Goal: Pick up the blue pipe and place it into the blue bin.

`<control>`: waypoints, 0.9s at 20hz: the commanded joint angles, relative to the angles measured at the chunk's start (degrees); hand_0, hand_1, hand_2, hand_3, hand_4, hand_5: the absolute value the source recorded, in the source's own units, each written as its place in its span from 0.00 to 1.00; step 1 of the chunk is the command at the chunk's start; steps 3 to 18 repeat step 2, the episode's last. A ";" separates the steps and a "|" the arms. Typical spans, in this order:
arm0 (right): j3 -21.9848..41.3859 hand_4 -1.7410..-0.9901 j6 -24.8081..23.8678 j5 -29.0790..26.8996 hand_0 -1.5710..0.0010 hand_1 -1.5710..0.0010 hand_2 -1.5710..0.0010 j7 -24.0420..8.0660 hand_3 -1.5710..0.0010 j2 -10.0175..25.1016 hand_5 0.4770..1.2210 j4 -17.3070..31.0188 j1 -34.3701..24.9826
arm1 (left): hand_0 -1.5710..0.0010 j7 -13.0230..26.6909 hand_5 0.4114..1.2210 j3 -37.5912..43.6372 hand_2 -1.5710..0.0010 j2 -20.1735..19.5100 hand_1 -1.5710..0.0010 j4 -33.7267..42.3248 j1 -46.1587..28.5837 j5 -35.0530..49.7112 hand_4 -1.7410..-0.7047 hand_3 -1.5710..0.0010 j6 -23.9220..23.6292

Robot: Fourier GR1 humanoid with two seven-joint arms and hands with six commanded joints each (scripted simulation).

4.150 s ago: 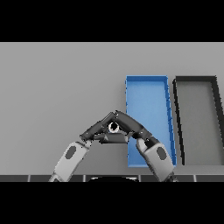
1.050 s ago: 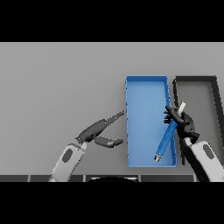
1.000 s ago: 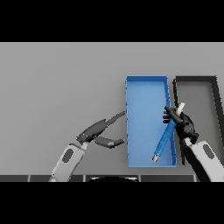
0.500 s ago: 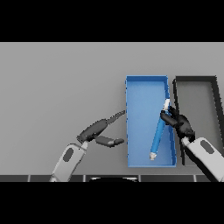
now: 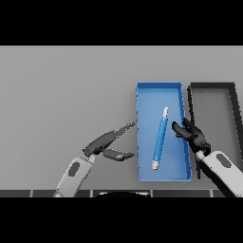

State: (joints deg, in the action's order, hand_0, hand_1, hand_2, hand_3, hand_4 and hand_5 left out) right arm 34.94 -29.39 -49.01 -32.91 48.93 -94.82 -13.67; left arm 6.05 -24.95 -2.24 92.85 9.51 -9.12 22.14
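The blue pipe (image 5: 160,138) is seen lying inside the blue bin (image 5: 141,133), just left of the right hand (image 5: 193,135), whose fingers are spread open. Placement is judged complete; only withdrawal is required. The left hand (image 5: 105,142) is open, idle.

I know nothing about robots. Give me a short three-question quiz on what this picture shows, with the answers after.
1. True or false: the blue pipe lies inside the blue bin.
2. Which hand is nearer the pipe? A) left hand B) right hand
3. Fill in: beside the blue bin, on the view's right, stands a ____ bin.

Key
1. True: the pipe rests slanted on the bin's floor, and no hand holds it.
2. B: the right hand sits at the bin's right wall with its fingers spread; the left hand is over the table, left of the bin, with its fingers straight.
3. black
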 commanded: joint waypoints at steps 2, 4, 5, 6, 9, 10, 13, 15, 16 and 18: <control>0.28 0.78 0.82 0.09 0.86 0.94 0.98 0.00 1.00 0.51 0.43 0.06 -0.33 | 1.00 -0.80 0.08 0.17 1.00 -0.28 1.00 -0.07 -0.45 0.32 0.83 1.00 0.24; 0.28 0.78 0.82 0.09 0.86 0.94 0.98 0.00 1.00 0.51 0.43 0.06 -0.33 | 1.00 -0.80 0.08 0.17 1.00 -0.28 1.00 -0.07 -0.45 0.32 0.83 1.00 0.24; 0.28 0.78 0.82 0.09 0.86 0.94 0.98 0.00 1.00 0.51 0.43 0.06 -0.33 | 1.00 -0.80 0.08 0.17 1.00 -0.28 1.00 -0.07 -0.45 0.32 0.83 1.00 0.24; 0.28 0.78 0.82 0.09 0.86 0.94 0.98 0.00 1.00 0.51 0.43 0.06 -0.33 | 1.00 -0.80 0.08 0.17 1.00 -0.28 1.00 -0.07 -0.45 0.32 0.83 1.00 0.24; 0.28 0.78 0.82 0.09 0.86 0.94 0.98 0.00 1.00 0.51 0.43 0.06 -0.33 | 1.00 -0.80 0.08 0.17 1.00 -0.28 1.00 -0.07 -0.45 0.32 0.83 1.00 0.24; 0.28 0.78 0.82 0.09 0.86 0.94 0.98 0.00 1.00 0.51 0.43 0.06 -0.33 | 1.00 -0.80 0.08 0.17 1.00 -0.28 1.00 -0.07 -0.45 0.32 0.83 1.00 0.24; 0.28 0.78 0.82 0.09 0.86 0.94 0.98 0.00 1.00 0.51 0.43 0.06 -0.33 | 1.00 -0.80 0.08 0.17 1.00 -0.28 1.00 -0.07 -0.45 0.32 0.83 1.00 0.24; 0.28 0.78 0.82 0.09 0.86 0.94 0.98 0.00 1.00 0.51 0.43 0.06 -0.33 | 1.00 -0.80 0.08 0.17 1.00 -0.28 1.00 -0.07 -0.45 0.32 0.83 1.00 0.24; 0.28 0.78 0.82 0.09 0.86 0.94 0.98 0.00 1.00 0.51 0.43 0.06 -0.33 | 1.00 -0.80 0.08 0.17 1.00 -0.28 1.00 -0.07 -0.45 0.32 0.83 1.00 0.24; 0.28 0.78 0.82 0.09 0.86 0.94 0.98 0.00 1.00 0.51 0.43 0.06 -0.33 | 1.00 -0.80 0.08 0.17 1.00 -0.28 1.00 -0.07 -0.45 0.32 0.83 1.00 0.24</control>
